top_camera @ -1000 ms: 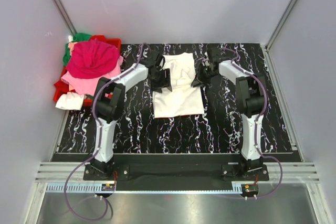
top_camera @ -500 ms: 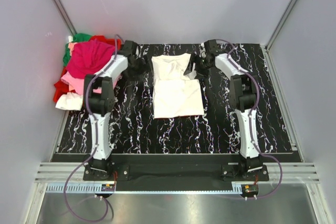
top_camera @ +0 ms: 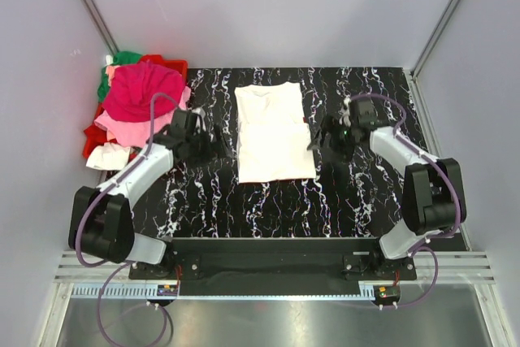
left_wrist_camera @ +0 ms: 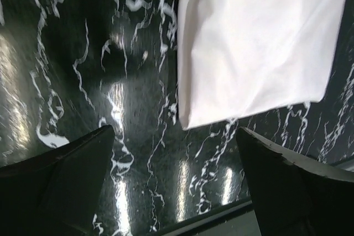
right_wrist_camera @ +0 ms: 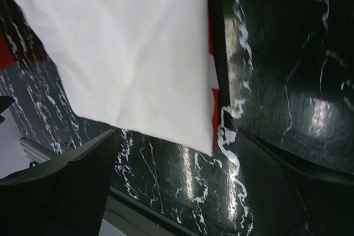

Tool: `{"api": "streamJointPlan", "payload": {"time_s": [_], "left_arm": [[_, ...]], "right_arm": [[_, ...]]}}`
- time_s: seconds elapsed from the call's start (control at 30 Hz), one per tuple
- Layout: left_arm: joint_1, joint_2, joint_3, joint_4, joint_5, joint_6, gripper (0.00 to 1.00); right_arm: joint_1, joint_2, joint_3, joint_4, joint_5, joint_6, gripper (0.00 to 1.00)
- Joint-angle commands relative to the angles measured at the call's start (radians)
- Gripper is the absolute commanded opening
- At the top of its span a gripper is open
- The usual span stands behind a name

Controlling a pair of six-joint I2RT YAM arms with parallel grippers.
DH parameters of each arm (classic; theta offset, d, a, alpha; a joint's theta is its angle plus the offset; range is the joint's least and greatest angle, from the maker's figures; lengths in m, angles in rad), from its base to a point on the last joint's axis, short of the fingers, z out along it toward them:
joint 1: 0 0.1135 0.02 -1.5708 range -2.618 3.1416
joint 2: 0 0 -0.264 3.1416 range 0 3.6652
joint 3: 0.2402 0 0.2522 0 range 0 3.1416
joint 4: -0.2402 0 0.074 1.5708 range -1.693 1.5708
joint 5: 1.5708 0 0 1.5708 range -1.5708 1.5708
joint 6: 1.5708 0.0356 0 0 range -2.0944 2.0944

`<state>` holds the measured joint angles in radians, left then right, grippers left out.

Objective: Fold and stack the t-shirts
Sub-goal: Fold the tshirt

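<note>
Top external view: the white t-shirt [top_camera: 275,132] lies flat on the black table [top_camera: 268,201] with white swirls. It is folded into a tall, neat shape and sits between the two arms. The left gripper [top_camera: 210,142] is just beside the shirt's left edge. The right gripper [top_camera: 323,137] is just beside its right edge. Both claws are spread wide and hold nothing.

In the left wrist view, the two dark fingers [left_wrist_camera: 61,186] stand far apart, and the shirt's corner lies past them on the table. In the right wrist view, the fingers are far apart too. A thin red bit [right_wrist_camera: 214,106] peeks out at the shirt's edge.

A pile of other t-shirts [top_camera: 142,95] sits on the red bin [top_camera: 172,63] at the far left. The top one is magenta, with pink, green and white ones under it.
</note>
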<state>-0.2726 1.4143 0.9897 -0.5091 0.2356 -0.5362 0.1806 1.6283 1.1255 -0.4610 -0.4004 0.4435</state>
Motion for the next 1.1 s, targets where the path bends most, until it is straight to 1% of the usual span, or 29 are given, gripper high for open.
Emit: {"api": "streamJointPlan", "payload": {"time_s": [0.0,0.07,0.1,0.17,0.23,0.4,0.43,0.5,0.57,0.63,0.67,0.73,0.77,0.87,0.9,0.97,1.0,1.07], "left_arm": [[-0.03,-0.031,-0.149,0.14,0.043,-0.07,0.99],[-0.06,-0.043,-0.213,0.175,0.06,-0.093,0.99],[-0.088,-0.043,-0.23,0.208,0.057,-0.114,0.99],[-0.114,-0.04,-0.269,0.24,0.057,-0.134,0.98],[-0.148,-0.029,-0.284,0.273,0.045,-0.16,0.97],[-0.171,0.018,-0.325,0.36,0.033,-0.228,0.9],[-0.172,0.037,-0.33,0.369,0.03,-0.234,0.88],[-0.175,0.07,-0.332,0.4,0.033,-0.248,0.86],[-0.175,0.093,-0.335,0.429,0.036,-0.263,0.82],[-0.177,0.123,-0.338,0.443,0.041,-0.274,0.8],[-0.177,0.132,-0.339,0.454,0.039,-0.283,0.78],[-0.178,0.15,-0.341,0.458,0.031,-0.291,0.76],[-0.178,0.155,-0.342,0.466,0.033,-0.292,0.73],[-0.18,0.164,-0.349,0.474,0.027,-0.3,0.66],[-0.18,0.167,-0.35,0.477,0.027,-0.3,0.62],[-0.181,0.175,-0.361,0.488,0.027,-0.306,0.54],[-0.181,0.184,-0.364,0.492,0.028,-0.309,0.48],[-0.181,0.195,-0.373,0.504,0.034,-0.314,0.41]], "right_arm": [[0.005,-0.048,-0.182,0.131,-0.049,0.101,0.91],[0.005,-0.067,-0.263,0.195,-0.083,0.144,0.89],[0.007,-0.067,-0.282,0.214,-0.095,0.156,0.85],[0.005,-0.058,-0.32,0.238,-0.101,0.176,0.82],[0.007,-0.047,-0.343,0.261,-0.104,0.196,0.78],[0.019,0.008,-0.371,0.338,-0.114,0.231,0.72],[0.02,0.031,-0.369,0.344,-0.112,0.235,0.68],[0.023,0.06,-0.368,0.366,-0.114,0.244,0.64],[0.028,0.074,-0.369,0.389,-0.117,0.253,0.55],[0.033,0.094,-0.371,0.409,-0.12,0.258,0.52],[0.034,0.099,-0.371,0.413,-0.121,0.259,0.47],[0.034,0.116,-0.369,0.424,-0.124,0.261,0.43],[0.036,0.122,-0.369,0.427,-0.124,0.261,0.38],[0.034,0.137,-0.366,0.438,-0.127,0.262,0.32],[0.034,0.143,-0.365,0.438,-0.129,0.261,0.29],[0.036,0.148,-0.365,0.444,-0.13,0.262,0.26],[0.036,0.153,-0.365,0.446,-0.13,0.264,0.22],[0.036,0.157,-0.366,0.452,-0.133,0.262,0.17]]}}
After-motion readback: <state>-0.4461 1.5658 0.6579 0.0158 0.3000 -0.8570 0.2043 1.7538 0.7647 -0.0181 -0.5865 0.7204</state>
